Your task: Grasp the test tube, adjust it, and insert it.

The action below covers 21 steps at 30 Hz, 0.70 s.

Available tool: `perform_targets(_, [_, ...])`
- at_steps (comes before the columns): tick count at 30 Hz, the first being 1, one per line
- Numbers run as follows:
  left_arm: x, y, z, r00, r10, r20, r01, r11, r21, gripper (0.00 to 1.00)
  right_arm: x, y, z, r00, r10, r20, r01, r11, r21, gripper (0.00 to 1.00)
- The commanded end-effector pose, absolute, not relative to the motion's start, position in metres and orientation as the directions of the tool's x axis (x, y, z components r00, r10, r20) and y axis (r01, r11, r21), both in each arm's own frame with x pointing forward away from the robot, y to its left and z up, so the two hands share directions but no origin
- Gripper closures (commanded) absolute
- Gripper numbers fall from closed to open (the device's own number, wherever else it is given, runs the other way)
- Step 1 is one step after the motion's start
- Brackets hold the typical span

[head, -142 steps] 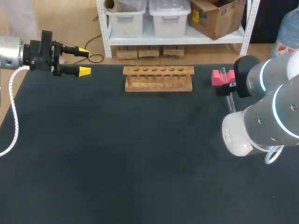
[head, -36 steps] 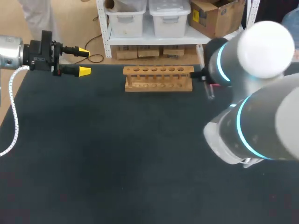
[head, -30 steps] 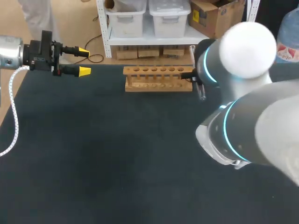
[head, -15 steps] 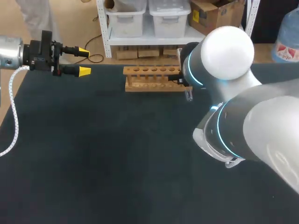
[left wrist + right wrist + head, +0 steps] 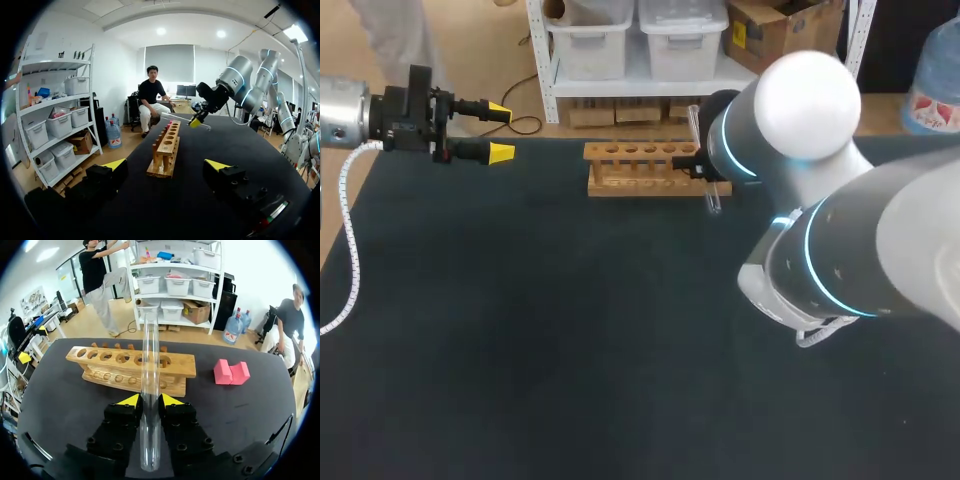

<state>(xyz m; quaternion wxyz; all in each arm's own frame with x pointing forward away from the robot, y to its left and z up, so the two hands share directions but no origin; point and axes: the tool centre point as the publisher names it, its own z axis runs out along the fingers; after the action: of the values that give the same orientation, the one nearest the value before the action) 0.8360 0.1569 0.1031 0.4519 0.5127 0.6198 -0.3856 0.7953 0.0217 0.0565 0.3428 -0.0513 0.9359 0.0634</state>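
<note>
R gripper (image 5: 150, 401) clamped on test tube (image 5: 150, 340), tube tilted, off the table (image 5: 520, 350), at right end of rack (image 5: 100, 371); rack sits mid far edge. L gripper (image 5: 500, 130) over far-left corner, fingers wide

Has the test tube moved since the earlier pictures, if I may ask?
Yes: in the right gripper, the test tube moved left, up to the wooden rack.
</note>
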Motion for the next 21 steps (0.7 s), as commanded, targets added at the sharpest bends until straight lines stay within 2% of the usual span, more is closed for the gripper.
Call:
perform_targets(1, [0.837, 0.157, 0.102, -0.063, 0.286, -0.956, 0.984, 0.176, -0.013, 0.00, 0.803, 0.024, 0.055, -0.774, -0.058, -0.631, -0.148, 0.985, 0.091, 1.00])
perform_targets(21, [0.837, 0.157, 0.102, -0.063, 0.286, -0.956, 0.984, 0.176, -0.013, 0.00, 0.812, 0.030, 0.044, -0.795, -0.066, -0.603, -0.150, 0.984, 0.090, 1.00])
